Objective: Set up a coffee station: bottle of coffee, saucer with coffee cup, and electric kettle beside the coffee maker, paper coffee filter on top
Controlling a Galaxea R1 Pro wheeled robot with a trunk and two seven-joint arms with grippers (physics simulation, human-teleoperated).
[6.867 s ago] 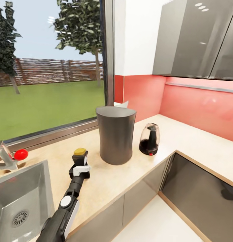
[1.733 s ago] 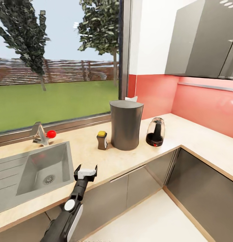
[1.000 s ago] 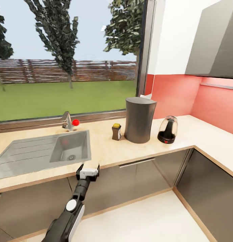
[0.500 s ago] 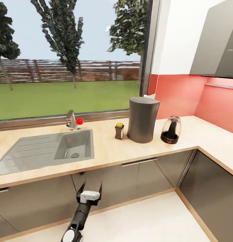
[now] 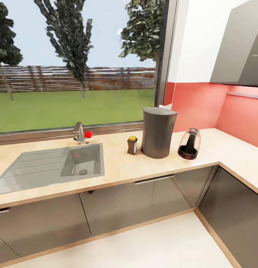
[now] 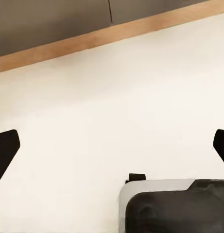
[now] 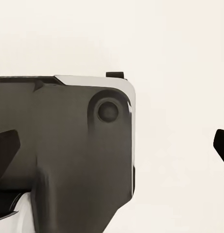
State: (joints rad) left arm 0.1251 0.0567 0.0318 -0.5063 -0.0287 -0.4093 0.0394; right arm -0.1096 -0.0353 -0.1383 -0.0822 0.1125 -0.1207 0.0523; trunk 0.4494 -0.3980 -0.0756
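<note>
Left gripper wide open, empty, over floor.

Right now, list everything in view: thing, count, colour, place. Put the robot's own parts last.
coffee maker: one, dark grey, on the kitchen countertop, by the window corner.
bottle of coffee: one, dark brown with a yellow cap, just beside the coffee maker on its sink side.
electric kettle: one, clear dome on a black base, on the coffee maker's other side.
paper coffee filter: a white tip behind the coffee maker's top.
sink: one, grey metal, set into the countertop.
tap: one, metal with a red knob, behind the sink.
wall cabinet: grey, above the red backsplash.
left gripper: open, over the pale floor.
right gripper: open, over the pale floor.
</note>
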